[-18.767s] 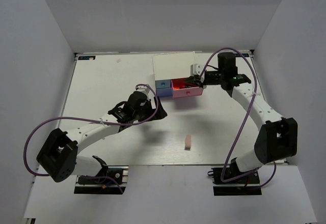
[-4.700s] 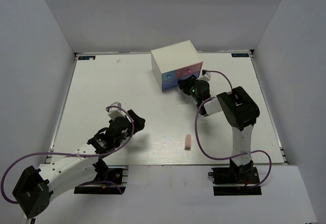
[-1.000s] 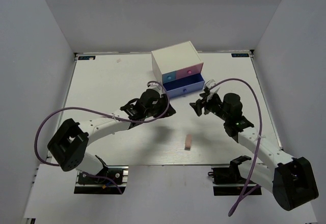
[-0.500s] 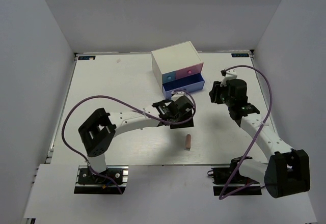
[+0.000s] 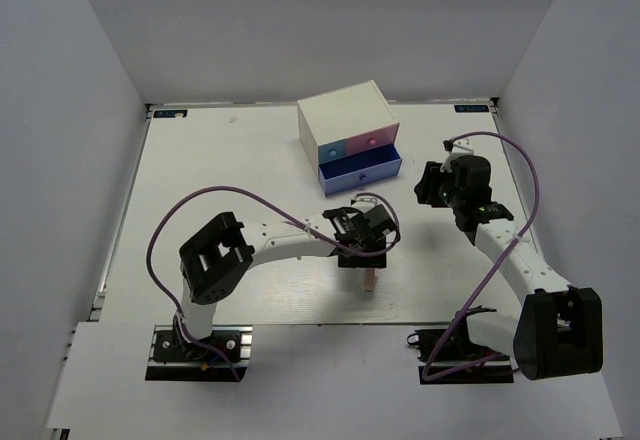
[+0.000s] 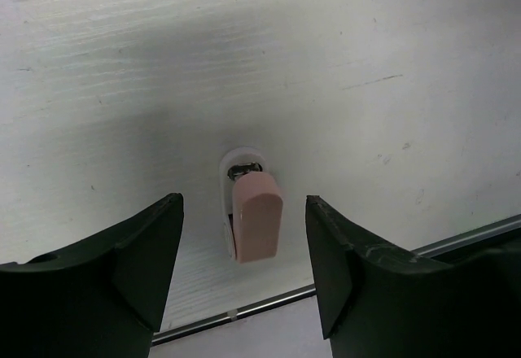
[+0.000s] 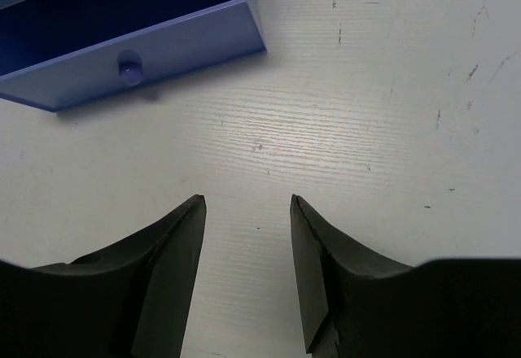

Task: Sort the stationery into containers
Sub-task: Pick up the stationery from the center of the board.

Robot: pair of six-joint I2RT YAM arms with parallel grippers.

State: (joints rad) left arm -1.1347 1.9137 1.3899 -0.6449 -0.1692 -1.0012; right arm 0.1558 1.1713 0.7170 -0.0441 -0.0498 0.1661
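A pinkish-beige eraser (image 5: 370,280) (image 6: 256,228) lies on the table near its front edge. My left gripper (image 5: 366,247) (image 6: 244,205) hovers just above it, open, with one black finger on each side of the block and a gap to both. The white-topped drawer box (image 5: 345,118) stands at the back centre, its wide periwinkle drawer (image 5: 362,170) (image 7: 130,57) pulled out and dark inside. The pink front (image 5: 372,142) and light blue front (image 5: 330,148) are pushed in. My right gripper (image 5: 428,188) (image 7: 247,201) is open over bare table, right of the periwinkle drawer.
The table's front edge with its metal strip (image 6: 269,303) runs just beyond the eraser. Purple cables loop from both arms above the table (image 5: 200,160). White walls enclose the back and both sides.
My left arm has swung right and toward the front edge, from the drawer area to over the eraser, its jaws narrowing. My right gripper has moved right and a little toward the front edge, beside the open drawer.
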